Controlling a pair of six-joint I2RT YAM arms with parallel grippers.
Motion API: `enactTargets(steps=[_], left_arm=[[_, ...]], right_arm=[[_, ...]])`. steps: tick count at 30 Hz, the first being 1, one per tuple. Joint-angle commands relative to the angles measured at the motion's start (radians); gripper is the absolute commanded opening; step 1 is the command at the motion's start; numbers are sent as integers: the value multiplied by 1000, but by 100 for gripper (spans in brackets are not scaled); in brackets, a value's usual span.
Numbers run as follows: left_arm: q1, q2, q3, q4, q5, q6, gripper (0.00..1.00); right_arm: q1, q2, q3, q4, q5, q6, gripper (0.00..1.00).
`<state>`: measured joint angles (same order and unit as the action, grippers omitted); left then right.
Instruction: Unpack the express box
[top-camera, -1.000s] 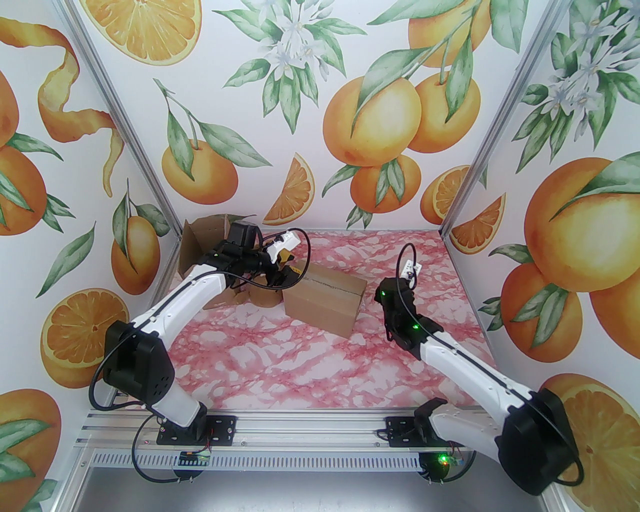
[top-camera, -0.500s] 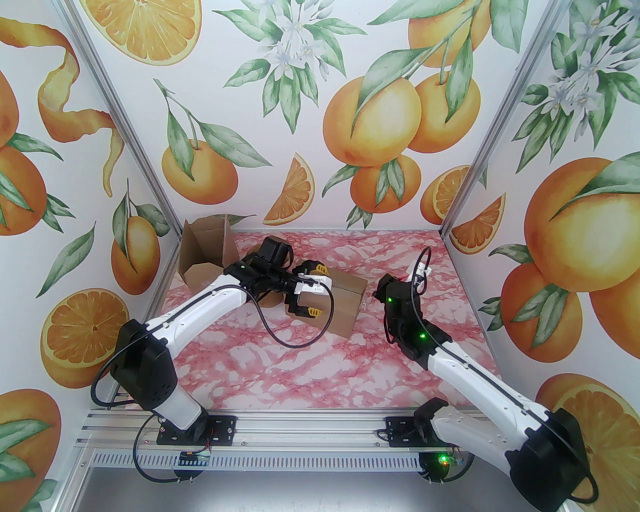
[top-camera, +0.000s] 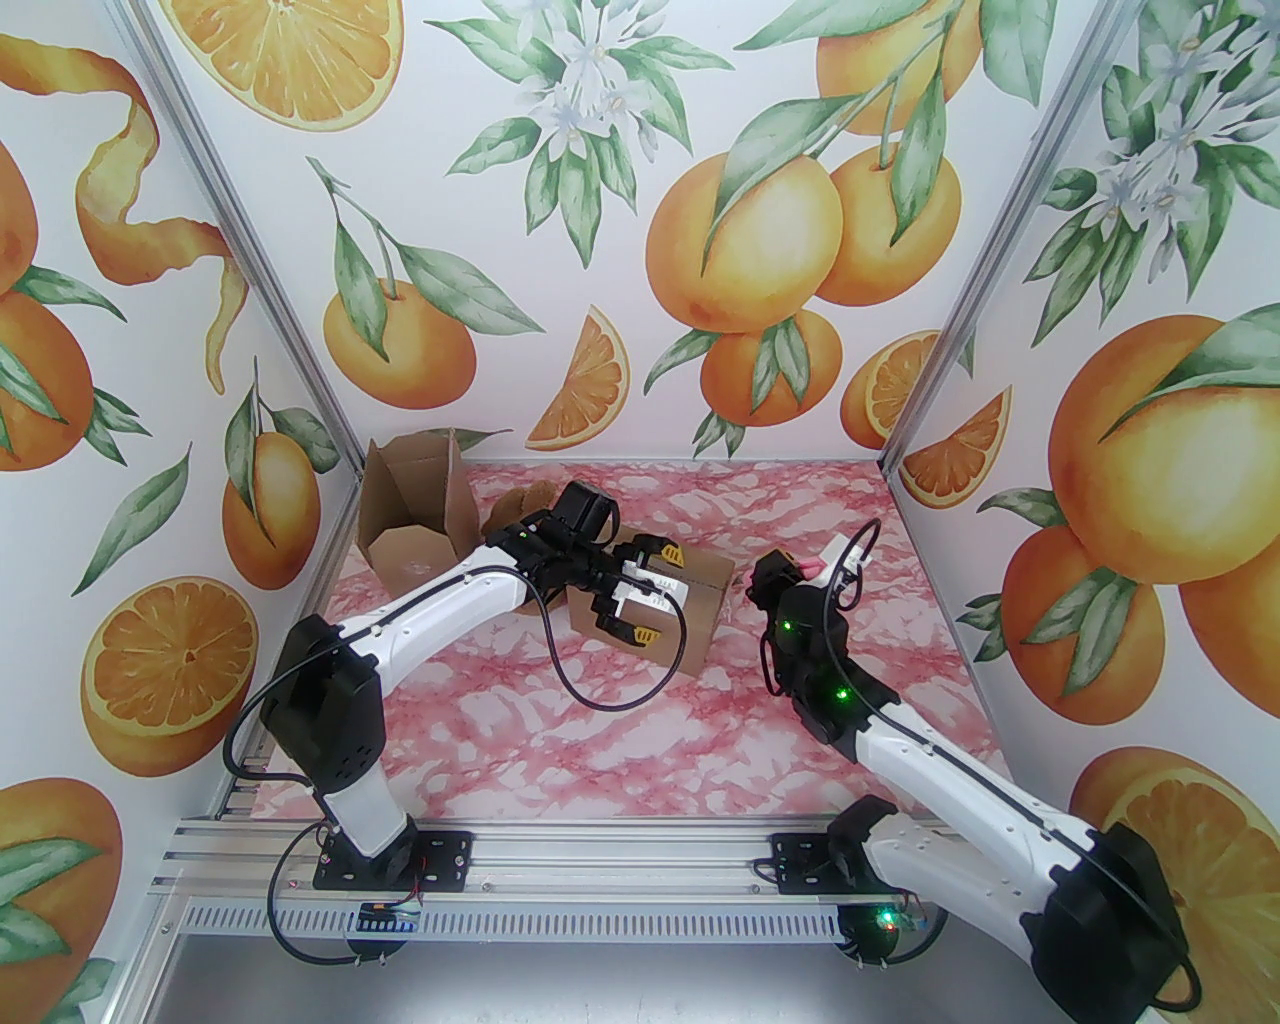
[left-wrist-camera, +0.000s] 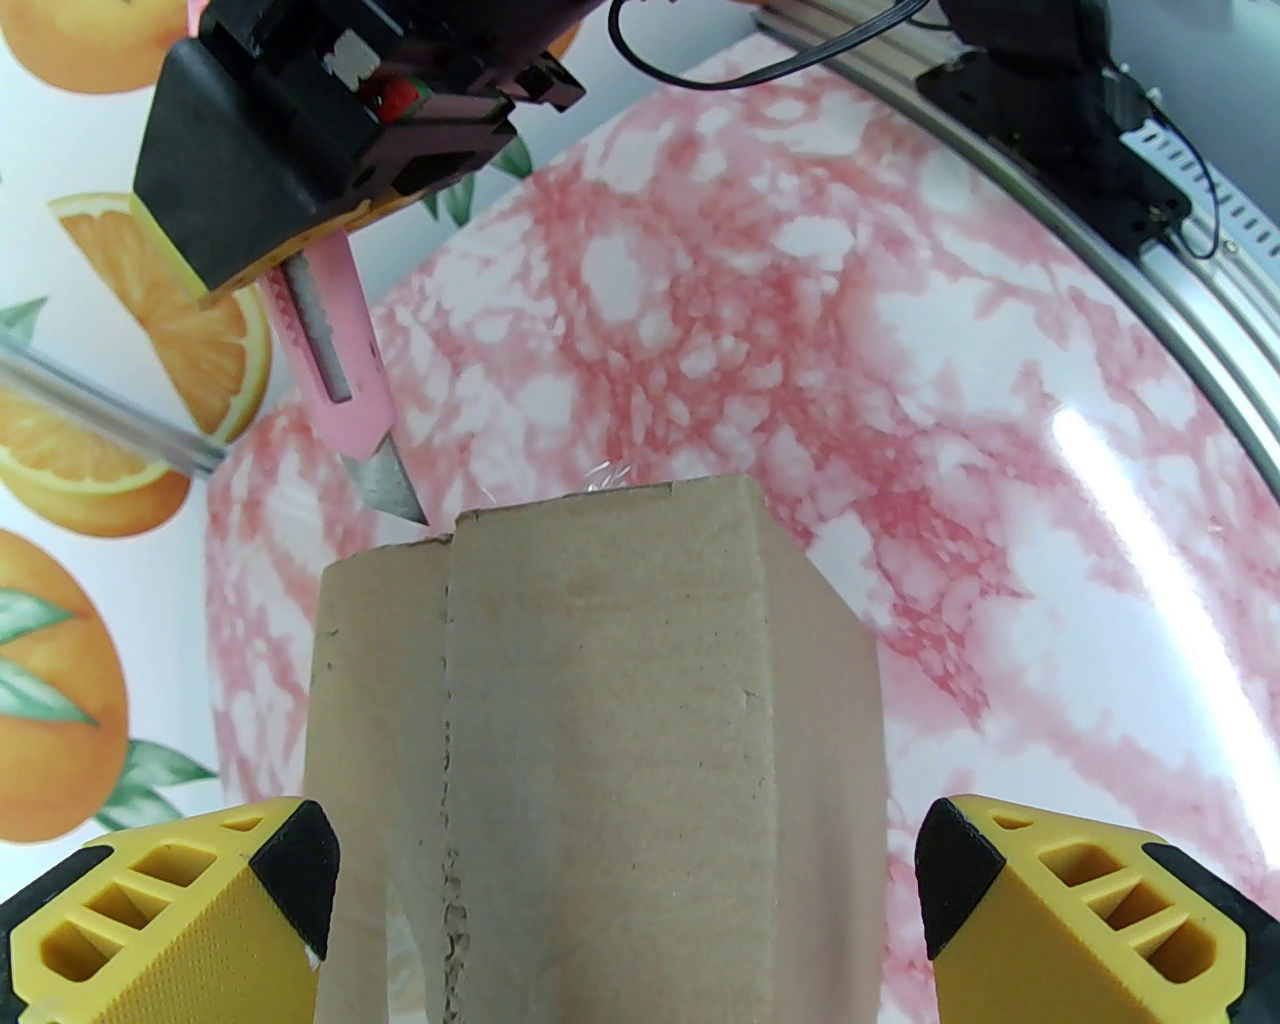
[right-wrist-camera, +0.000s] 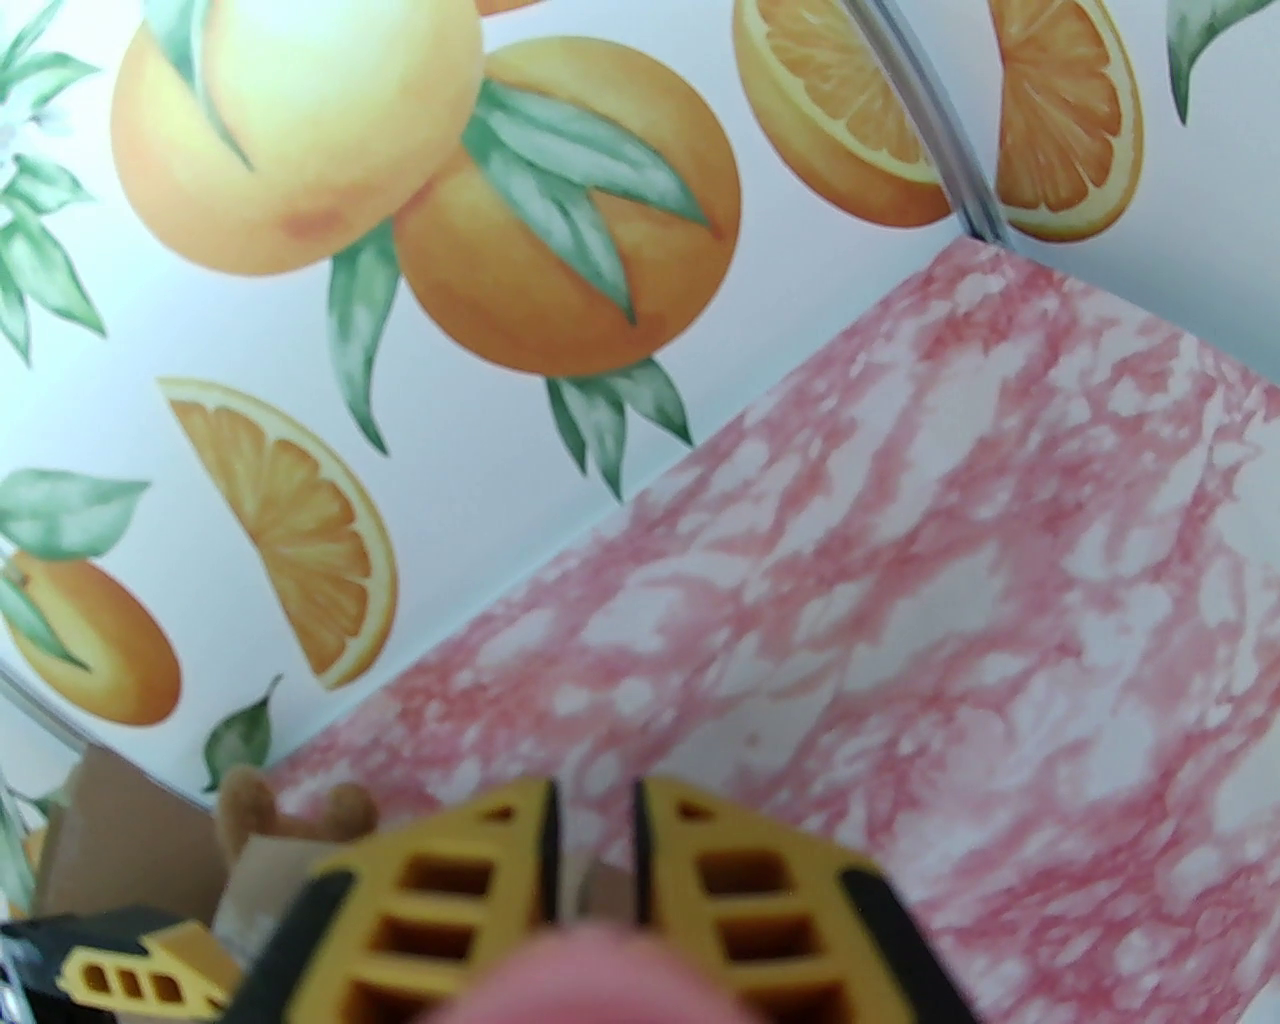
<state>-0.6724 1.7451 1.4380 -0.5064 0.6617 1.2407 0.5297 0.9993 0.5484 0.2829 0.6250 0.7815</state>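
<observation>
A closed brown express box (top-camera: 690, 600) lies on the pink marbled table, its taped top seam running away from the left wrist camera. My left gripper (top-camera: 650, 592) hovers over the box's left end with both yellow fingers (left-wrist-camera: 200, 900) spread wide on either side of the box (left-wrist-camera: 600, 750), not touching it. My right gripper (top-camera: 762, 585), at the box's right end, is shut on a pink utility knife (left-wrist-camera: 330, 370). The bare blade tip sits just above the box's far top edge. In the right wrist view the fingers (right-wrist-camera: 480, 880) stand close together over the blurred pink handle (right-wrist-camera: 600, 970).
An opened cardboard box (top-camera: 410, 510) with raised flaps stands in the back left corner. A brown plush toy (top-camera: 525, 497) lies beside it, behind my left arm. Walls printed with oranges enclose the table on three sides; the aluminium rail (top-camera: 600, 860) runs along the near edge.
My left arm swung right from the opened box to the closed box and its jaws spread wide. My right arm, knife in hand, moved slightly toward the closed box's right end.
</observation>
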Motion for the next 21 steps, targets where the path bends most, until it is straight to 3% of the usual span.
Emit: enactTargets(steps=[1,21], left_arm=[[-2,18,20,27,-1,23,100],[-8,31,-4,65,-10,19,100]], right_arm=[[7,-25,-19,73,13,24,0],[7,-34,-122,191,9,116,0]])
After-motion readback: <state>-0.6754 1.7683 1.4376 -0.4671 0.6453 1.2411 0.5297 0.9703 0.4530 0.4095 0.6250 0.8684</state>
